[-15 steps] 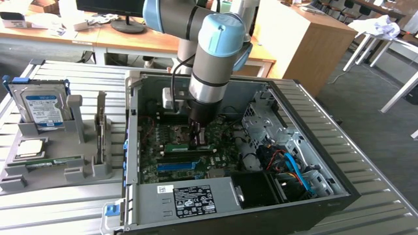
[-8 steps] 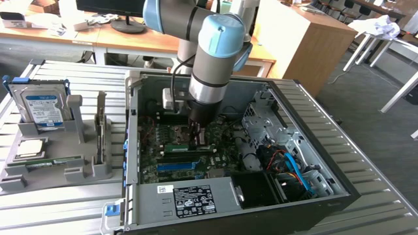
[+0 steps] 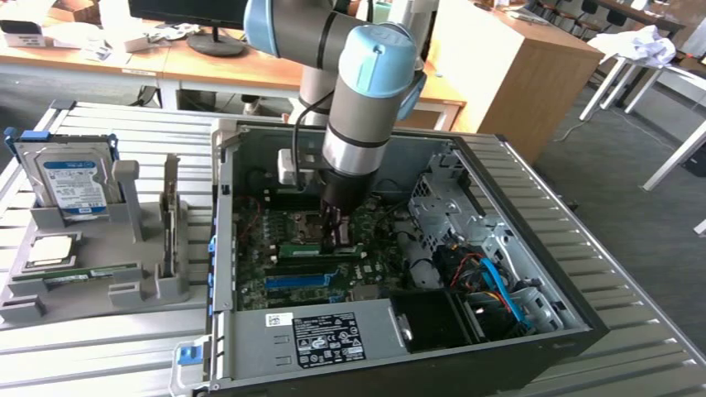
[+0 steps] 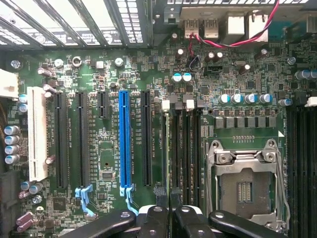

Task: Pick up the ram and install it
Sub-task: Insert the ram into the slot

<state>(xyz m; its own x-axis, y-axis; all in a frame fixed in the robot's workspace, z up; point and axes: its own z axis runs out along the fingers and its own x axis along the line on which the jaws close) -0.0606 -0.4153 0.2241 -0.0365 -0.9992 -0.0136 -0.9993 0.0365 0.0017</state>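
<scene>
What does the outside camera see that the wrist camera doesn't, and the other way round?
Exterior view: the robot arm, the whole computer case, and a grey holder beside it carrying a hard drive and a ram stick.
Wrist view: a long white slot and red wires by the rear ports.
Both: the green motherboard, its blue slot and the gripper over the board.

You are viewing a grey tubular arm (image 3: pixel 359 107) wearing pale blue joint caps. A black cable (image 3: pixel 300 116) is running alongside it. The gripper (image 4: pixel 168 218) is showing black, screw-fastened fingers (image 4: pixel 153 220).
</scene>
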